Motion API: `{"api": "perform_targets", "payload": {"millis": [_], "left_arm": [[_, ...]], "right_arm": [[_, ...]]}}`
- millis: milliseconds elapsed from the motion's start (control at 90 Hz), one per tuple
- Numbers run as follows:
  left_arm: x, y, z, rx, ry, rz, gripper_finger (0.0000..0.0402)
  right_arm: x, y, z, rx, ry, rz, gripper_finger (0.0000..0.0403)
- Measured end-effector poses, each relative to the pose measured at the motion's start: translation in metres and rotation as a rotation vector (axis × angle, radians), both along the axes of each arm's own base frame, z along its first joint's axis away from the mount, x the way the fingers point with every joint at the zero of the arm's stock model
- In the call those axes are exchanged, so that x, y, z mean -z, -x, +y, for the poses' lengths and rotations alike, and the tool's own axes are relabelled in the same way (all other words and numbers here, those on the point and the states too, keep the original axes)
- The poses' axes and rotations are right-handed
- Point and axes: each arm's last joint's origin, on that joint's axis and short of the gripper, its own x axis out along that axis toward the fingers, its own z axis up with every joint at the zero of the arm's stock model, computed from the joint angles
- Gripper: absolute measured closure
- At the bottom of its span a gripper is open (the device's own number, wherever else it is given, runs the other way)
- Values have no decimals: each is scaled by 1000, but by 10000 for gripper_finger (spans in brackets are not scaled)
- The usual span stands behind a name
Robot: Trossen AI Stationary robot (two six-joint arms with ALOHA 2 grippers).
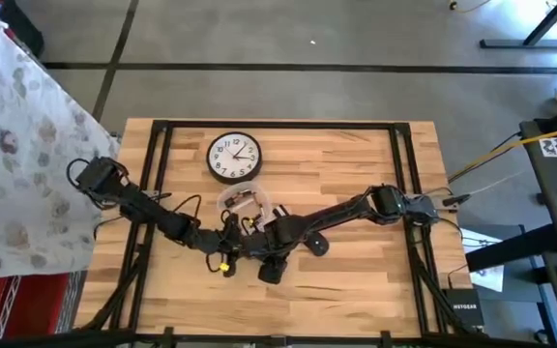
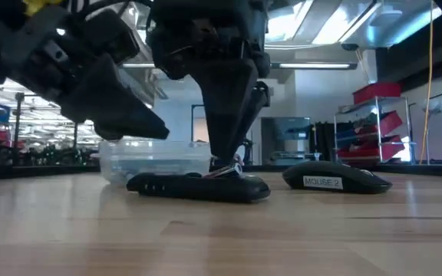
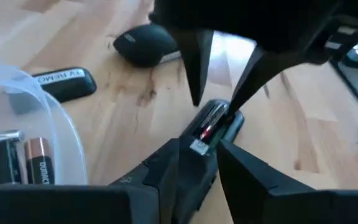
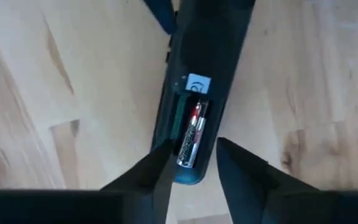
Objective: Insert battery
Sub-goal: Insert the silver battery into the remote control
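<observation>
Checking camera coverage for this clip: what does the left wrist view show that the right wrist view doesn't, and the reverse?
Only the left wrist view shows the clear plastic container with spare batteries, a black computer mouse, a dark remote cover, and the right gripper poised above the device. Only the right wrist view looks straight into the open battery compartment, with its white label. Both show the black remote control on the wooden table with a battery lying in the compartment.

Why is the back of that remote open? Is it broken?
Not broken. The remote lies on the table with its battery cover off, one battery sitting in the bay. Both pincers, left and right, hover at it.
</observation>
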Motion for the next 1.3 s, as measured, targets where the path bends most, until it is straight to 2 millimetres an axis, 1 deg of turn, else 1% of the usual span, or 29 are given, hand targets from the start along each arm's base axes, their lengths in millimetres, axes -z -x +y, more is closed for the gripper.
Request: {"api": "perform_targets", "payload": {"millis": [111, 267, 378, 622, 744, 822, 900, 1022, 1067, 1167, 1300], "left_arm": [[5, -2, 1, -3, -12, 11, 306], [12, -2, 3, -11, -19, 43, 306], [13, -1, 3, -10, -22, 53, 306], [12, 1, -2, 2, -8, 54, 306], [6, 3, -2, 4, 3, 55, 306], [0, 6, 0, -2, 6, 60, 306], [-8, 8, 3, -14, 6, 56, 306], [-19, 13, 12, -40, -4, 75, 306], [-24, 14, 15, -50, -4, 74, 306], [-34, 19, 18, -47, 20, 72, 306], [-43, 21, 8, 35, 97, 18, 306]], "right_arm": [[1, 0, 0, 1, 6, 1, 292], [15, -2, 0, 0, 16, 34, 292], [21, -2, 0, -19, 21, 45, 292], [22, -2, 0, 4, 20, 59, 292], [22, -2, 1, 11, 0, 66, 293], [22, -2, 1, 12, -9, 68, 304], [22, -2, 1, 12, -12, 69, 327], [22, -2, 0, 10, -12, 69, 378], [22, -2, 1, 3, -12, 68, 389], [22, -2, 1, 0, -11, 68, 390], [12, 0, 0, -3, -7, 50, 396]]}}
